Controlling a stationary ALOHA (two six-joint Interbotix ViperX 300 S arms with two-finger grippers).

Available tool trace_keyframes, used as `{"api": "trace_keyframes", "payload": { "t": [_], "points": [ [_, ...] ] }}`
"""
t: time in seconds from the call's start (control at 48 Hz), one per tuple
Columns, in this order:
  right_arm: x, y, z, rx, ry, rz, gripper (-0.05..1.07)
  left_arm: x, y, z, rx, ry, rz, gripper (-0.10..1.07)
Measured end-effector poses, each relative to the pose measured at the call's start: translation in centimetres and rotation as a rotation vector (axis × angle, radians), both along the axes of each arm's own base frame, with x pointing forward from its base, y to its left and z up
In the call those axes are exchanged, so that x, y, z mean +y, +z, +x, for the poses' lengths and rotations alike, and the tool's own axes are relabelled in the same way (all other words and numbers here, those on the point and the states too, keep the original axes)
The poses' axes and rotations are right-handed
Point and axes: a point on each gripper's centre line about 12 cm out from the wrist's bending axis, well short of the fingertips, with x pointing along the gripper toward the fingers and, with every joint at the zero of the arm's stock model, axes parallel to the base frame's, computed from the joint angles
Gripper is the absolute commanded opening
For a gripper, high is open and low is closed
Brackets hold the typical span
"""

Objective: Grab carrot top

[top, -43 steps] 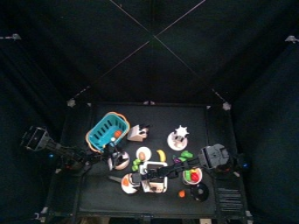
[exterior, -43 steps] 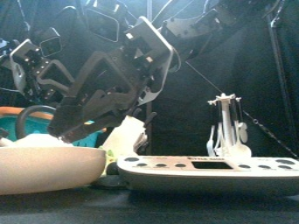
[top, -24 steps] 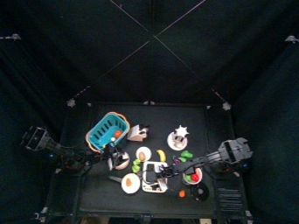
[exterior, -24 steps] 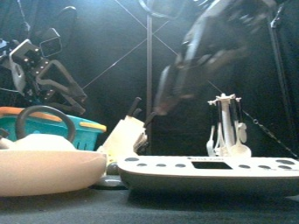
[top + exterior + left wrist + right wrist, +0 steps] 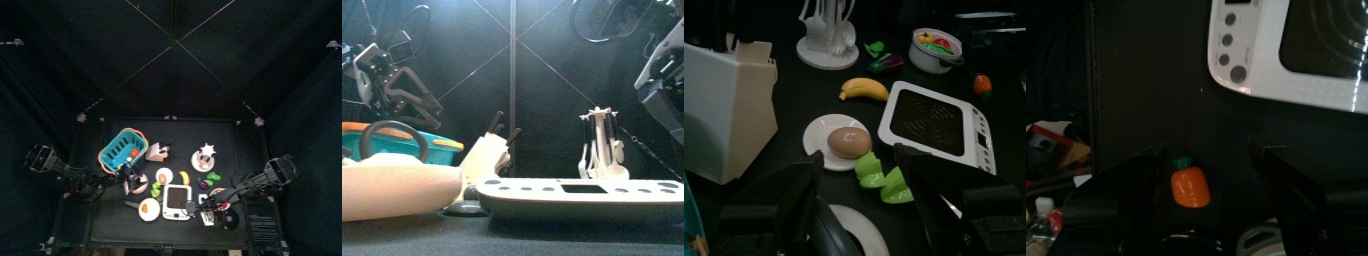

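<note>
Orange and small, the carrot point(image 5: 1189, 187) lies between the two jaws of the right pincer point(image 5: 1208, 180) in the right wrist view, its green top point(image 5: 1182, 160) pointing away from the wrist toward the white induction cooktop point(image 5: 1293, 50). The jaws stand wide, one on each side of the carrot and clear of it, so nothing is held yet. My reading is that the step in hand is the approach: the pincer is lined up over the carrot but not down on it. The next move calls for a short descent with the aim shifted forward onto the green tuft, then a gentle close, since the top looks tiny and could slip out.

From above, the carrot point(image 5: 210, 217) rests near the table's front edge, toward the front right corner, just beside the cooktop point(image 5: 177, 206). Farther back sit a banana point(image 5: 863, 89), a plate with a round brownish item point(image 5: 848, 141), a white utensil rack point(image 5: 601, 150) and a teal basket point(image 5: 120, 149) toward the back left.

The left pincer point(image 5: 861, 205) rests by the left edge, jaws apart and empty.
</note>
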Motion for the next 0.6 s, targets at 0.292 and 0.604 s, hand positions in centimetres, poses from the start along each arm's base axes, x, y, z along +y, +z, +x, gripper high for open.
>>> {"api": "trace_keyframes", "payload": {
  "t": [0.292,0.604],
  "points": [
    [2.0,-0.5,-2.3,0.117,-0.049,0.000,0.95,-0.1,0.1,0.1,-0.006,-0.010,0.006,0.93],
    [1.8,-2.2,-2.4,0.151,-0.051,-0.057,0.95,-0.1,0.1,0.1,-0.001,-0.010,0.008,0.93]
  ]
}}
